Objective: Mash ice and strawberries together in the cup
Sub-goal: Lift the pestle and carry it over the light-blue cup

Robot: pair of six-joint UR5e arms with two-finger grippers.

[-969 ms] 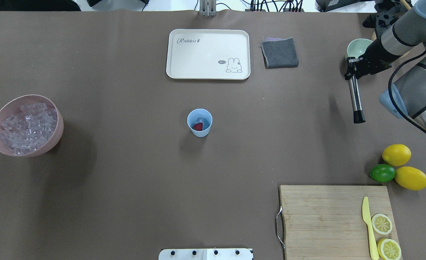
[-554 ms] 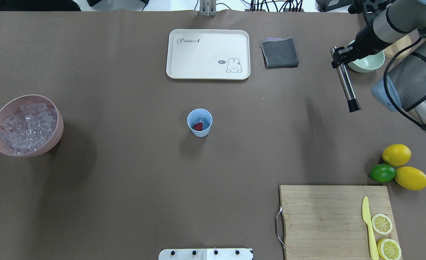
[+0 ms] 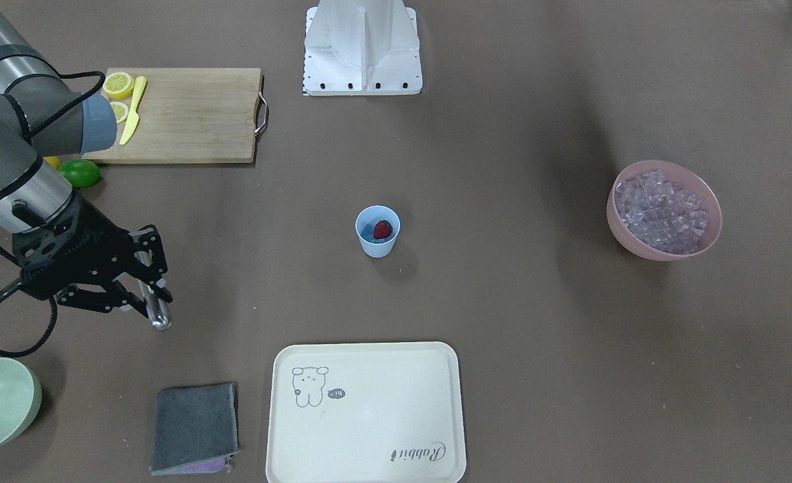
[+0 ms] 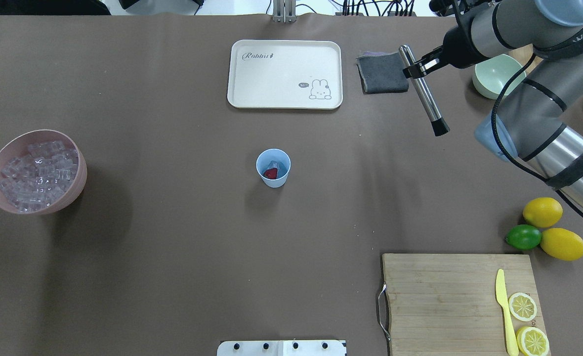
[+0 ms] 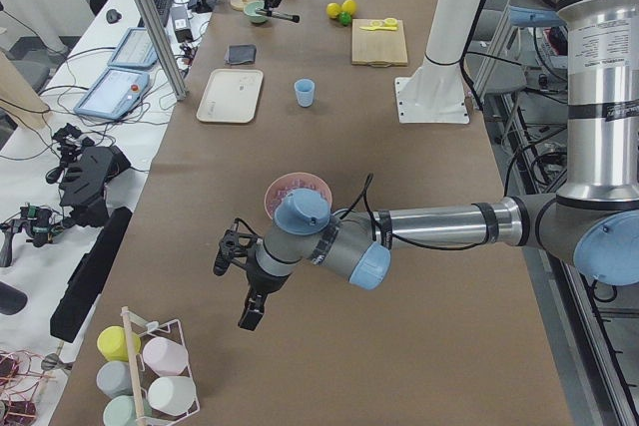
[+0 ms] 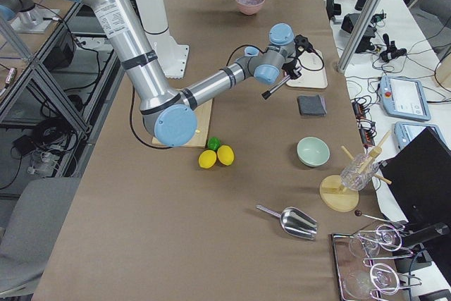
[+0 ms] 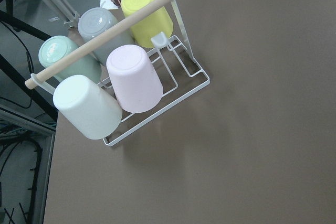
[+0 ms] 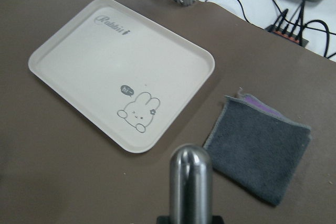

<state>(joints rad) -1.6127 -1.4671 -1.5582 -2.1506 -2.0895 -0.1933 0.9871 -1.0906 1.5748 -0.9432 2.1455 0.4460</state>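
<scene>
Brown cloth covers the whole surface (image 4: 173, 247), and the cup (image 4: 273, 183) stands alone at the centre of the overhead view. The strawberry (image 4: 270, 173) and a piece of ice (image 4: 275, 163) sit inside it, by the look of them not yet crushed. At the upper right of that frame the right arm (image 4: 489, 27) carries a metal masher (image 4: 422, 89), its jaws clamped narrow around the rod near its rounded top. The rod's long axis slants from upper left to lower right, with the dark ridged head lowest, hanging over bare cloth near the grey rag (image 4: 383, 73). From the jaws the cup lies down and to the left, well apart. The coming move therefore looks like a sweep that way, then righting the rod over the cup's mouth. The right arm is much the nearer. The left arm (image 5: 429, 226) shows only low in the left side view, below the pink bowl (image 4: 80, 180) of spare cubes, and its jaws are wide open.
</scene>
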